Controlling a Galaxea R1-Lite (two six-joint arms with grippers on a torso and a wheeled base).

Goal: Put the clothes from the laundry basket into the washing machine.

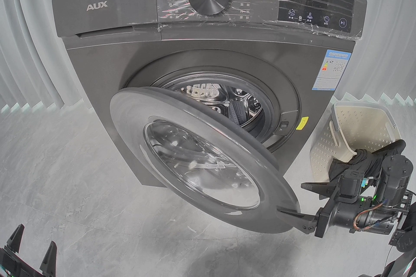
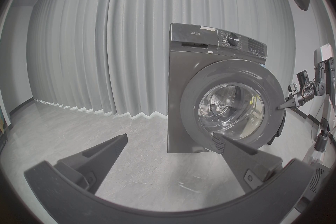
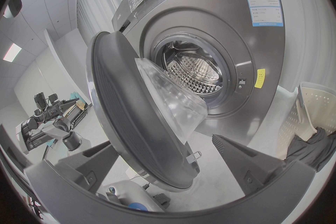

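Left gripper is closest to me, low on the left, with its fingers spread and nothing in them. Right gripper is parted too, its fingers straddling the free edge of the door, which is partly open. Dark clothes drape over the white laundry basket, on the floor just right of the washing machine. The drum looks empty.

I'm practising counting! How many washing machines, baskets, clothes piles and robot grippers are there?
Washing machine: 1
Laundry basket: 1
Dark clothes pile: 1 (I cannot tell how many pieces are in it)
Grippers: 2, the left gripper and the right gripper
Total: 5
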